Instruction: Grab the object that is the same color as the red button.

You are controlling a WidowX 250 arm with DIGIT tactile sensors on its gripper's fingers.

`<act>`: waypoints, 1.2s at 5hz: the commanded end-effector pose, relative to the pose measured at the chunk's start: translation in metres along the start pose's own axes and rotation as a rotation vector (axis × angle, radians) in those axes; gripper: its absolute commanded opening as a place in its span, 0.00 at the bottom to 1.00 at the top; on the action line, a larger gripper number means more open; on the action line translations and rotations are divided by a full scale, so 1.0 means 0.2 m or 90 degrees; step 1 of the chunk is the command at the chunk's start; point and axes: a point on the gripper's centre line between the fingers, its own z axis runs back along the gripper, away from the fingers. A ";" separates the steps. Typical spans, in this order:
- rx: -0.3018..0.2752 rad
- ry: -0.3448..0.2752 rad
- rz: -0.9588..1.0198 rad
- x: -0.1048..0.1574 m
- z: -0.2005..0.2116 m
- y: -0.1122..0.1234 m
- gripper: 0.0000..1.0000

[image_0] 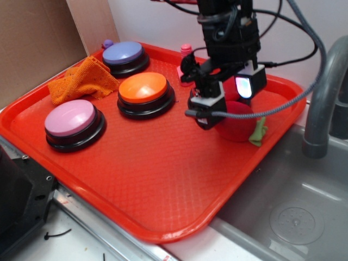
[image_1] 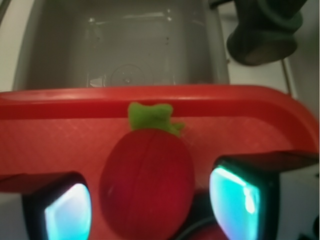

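Plush strawberry (image_1: 147, 182): on red tray (image_1: 60, 135), leaf toward sink. Gripper (image_1: 150, 205): spread, fingers (image_1: 67, 210) flanking the strawberry, contact indeterminate.

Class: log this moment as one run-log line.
gripper: open, straddling | plush strawberry: on red tray, ungrasped | stage: pre-grasp

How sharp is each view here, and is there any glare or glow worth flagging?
Exterior: sharp, soft glare on the orange button. Wrist: the strawberry is soft-focused, and the gripper fingers are blurred, their pads glowing cyan and partly blown out.
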 end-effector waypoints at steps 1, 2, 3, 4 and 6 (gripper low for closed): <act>0.002 0.016 0.019 0.02 -0.06 -0.02 1.00; -0.001 0.024 0.020 0.02 -0.08 -0.02 1.00; 0.016 0.015 0.007 0.01 -0.08 -0.03 0.00; 0.036 0.007 0.022 0.00 -0.02 -0.03 0.00; 0.140 0.004 0.120 -0.09 0.32 -0.12 0.00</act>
